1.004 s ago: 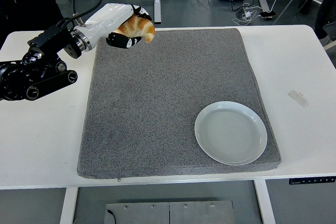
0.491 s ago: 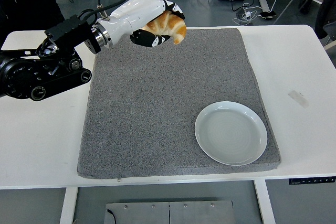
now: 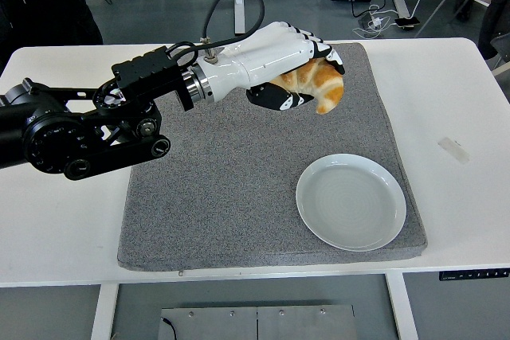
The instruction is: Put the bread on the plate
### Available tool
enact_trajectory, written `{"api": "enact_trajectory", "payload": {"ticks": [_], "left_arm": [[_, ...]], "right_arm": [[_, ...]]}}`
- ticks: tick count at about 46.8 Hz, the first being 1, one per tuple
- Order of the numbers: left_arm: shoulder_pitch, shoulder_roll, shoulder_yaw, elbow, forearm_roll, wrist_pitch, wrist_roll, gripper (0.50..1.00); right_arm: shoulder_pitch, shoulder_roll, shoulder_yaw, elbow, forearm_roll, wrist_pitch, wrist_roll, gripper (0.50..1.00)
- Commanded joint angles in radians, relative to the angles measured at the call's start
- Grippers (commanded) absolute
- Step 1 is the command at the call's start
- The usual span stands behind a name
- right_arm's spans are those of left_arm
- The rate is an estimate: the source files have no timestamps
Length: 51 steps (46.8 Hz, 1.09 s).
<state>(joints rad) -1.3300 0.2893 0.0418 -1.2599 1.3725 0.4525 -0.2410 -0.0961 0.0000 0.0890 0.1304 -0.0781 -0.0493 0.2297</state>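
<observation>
Left hand fingers are clenched around the bread, held above the grey mat. The plate sits near the mat's front-right corner, its rim close to the mat edges, with open mat between bread and plate.

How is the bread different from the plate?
The bread is golden brown and curved like a crescent; the plate is white and round. The bread is up in the air, gripped by the left hand, while the plate lies flat on the grey mat with nothing on it. The bread looks smaller than the plate. Both are over the right side of the mat.
</observation>
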Motion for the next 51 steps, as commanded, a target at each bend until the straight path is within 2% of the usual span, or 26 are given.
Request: {"api": "enact_trajectory", "payload": {"ticks": [1, 16, 41, 51], "left_arm": [[0.002, -0.007, 0.004, 0.002, 0.002, -0.002, 0.000, 0.500], [0.051, -0.113, 0.023, 0.027, 0.005, 0.000, 0.000, 0.500], [0.114, -0.249, 0.113, 0.177, 0.056, 0.011, -0.001, 0.500], [0.127, -0.285, 0.176, 0.212, 0.057, 0.051, -0.001, 0.500]], "right_arm": [[-0.001, 0.000, 0.000, 0.000, 0.000, 0.000, 0.000, 1.000], [-0.001, 0.000, 0.000, 0.000, 0.000, 0.000, -0.001, 1.000], [-0.001, 0.000, 0.000, 0.000, 0.001, 0.000, 0.000, 1.000], [-0.001, 0.000, 0.000, 0.000, 0.000, -0.001, 0.000, 1.000]]}}
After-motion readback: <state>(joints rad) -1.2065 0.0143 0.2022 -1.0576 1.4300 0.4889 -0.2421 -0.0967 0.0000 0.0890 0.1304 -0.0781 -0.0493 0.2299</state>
